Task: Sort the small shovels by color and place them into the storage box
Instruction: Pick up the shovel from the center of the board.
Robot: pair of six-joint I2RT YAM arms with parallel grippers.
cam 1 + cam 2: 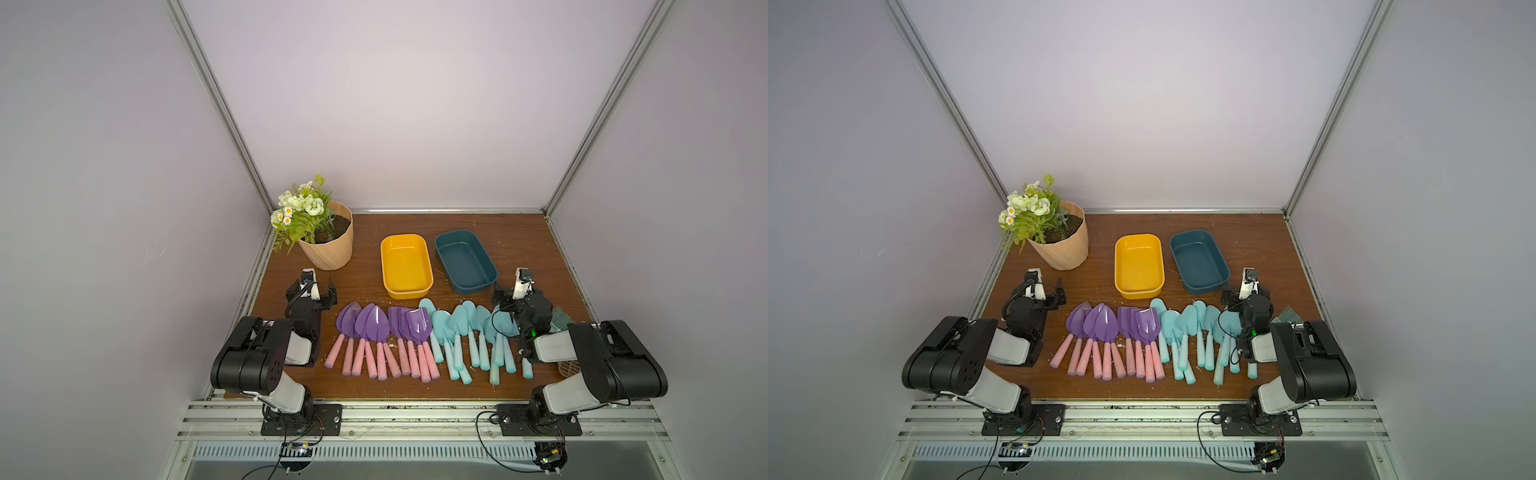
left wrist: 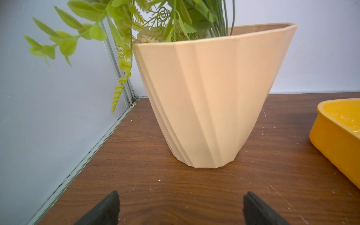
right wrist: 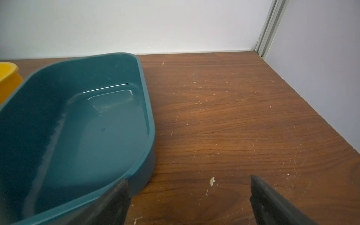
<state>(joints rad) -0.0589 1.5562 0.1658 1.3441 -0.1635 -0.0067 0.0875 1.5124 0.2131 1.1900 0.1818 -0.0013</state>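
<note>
Seemingly ahead of any pick, the left gripper (image 1: 312,293) stood with its jaws spread wide and empty at 9 o'clock on the wooden table (image 1: 519,249), facing a peach flower pot (image 1: 328,253) at 10 o'clock. At 6 o'clock the purple shovels (image 1: 382,328), pink-handled, lay fanned and overlapping with their blades toward 12. Just beside them lay the aqua shovels (image 1: 465,328), the outermost partly hidden under the right arm. Beyond both groups, toward 12 o'clock, a yellow storage box (image 1: 405,237) and a teal storage box (image 1: 473,289) sat side by side, both empty. The right gripper (image 1: 519,297), likewise released and holding nothing, was poised at 3 o'clock by the teal box's near corner.

The shovels looked like light, stiff plastic with glossy, probably slippery blades. The rounded handles, splayed apart at their free ends, seemed the safer place to pinch, though a lifted shovel could drag its neighbours.

Only the top views showed any shovel. The left wrist view showed the pot's fluted wall and a corner of the yellow box. The right wrist view showed the teal box's bare floor and pale crumbs on the table.
</note>
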